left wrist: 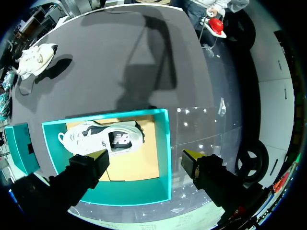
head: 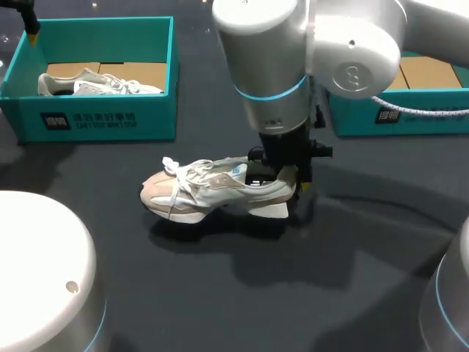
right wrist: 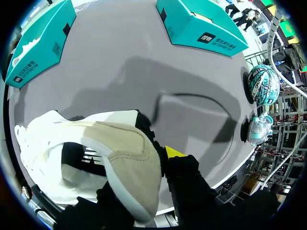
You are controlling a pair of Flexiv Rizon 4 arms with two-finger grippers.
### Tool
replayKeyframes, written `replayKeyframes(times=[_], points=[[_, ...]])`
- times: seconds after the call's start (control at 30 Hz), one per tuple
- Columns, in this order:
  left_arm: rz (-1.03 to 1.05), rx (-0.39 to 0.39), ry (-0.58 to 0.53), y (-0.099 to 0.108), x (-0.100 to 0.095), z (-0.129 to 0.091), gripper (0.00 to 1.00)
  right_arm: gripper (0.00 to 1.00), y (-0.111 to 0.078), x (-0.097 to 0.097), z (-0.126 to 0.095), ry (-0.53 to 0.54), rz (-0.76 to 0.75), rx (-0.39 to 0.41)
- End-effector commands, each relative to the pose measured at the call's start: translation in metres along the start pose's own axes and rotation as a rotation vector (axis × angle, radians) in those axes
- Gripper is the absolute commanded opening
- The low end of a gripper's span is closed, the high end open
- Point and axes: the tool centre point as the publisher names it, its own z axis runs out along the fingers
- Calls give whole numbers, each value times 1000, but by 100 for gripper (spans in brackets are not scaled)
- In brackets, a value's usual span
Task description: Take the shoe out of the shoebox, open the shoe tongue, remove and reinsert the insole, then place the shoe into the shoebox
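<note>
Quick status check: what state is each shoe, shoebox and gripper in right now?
left shoebox: open, no lid on.
right shoebox: open, cardboard floor showing.
boxed sneaker: lying on its side in the left shoebox.
table sneaker: held above the table, outside both boxes.
left gripper: open, above the left shoebox.
right gripper: shut on the table sneaker's heel.

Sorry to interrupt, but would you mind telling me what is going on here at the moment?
The right gripper grips the heel of a shoe that is held above the table, with one finger inside the opening and one behind the heel. The left gripper hangs open above the left shoebox, where a second shoe lies. The insole cannot be seen from here.
</note>
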Motion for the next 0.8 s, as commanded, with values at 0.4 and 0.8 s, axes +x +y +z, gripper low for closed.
replayKeyframes(times=[0.4,0.8], points=[[1,-2,1,-1,0,0,100,0,-20,22,45,43,-34,32],[1,-2,1,-1,0,0,100,0,-15,21,71,69,-50,34]])
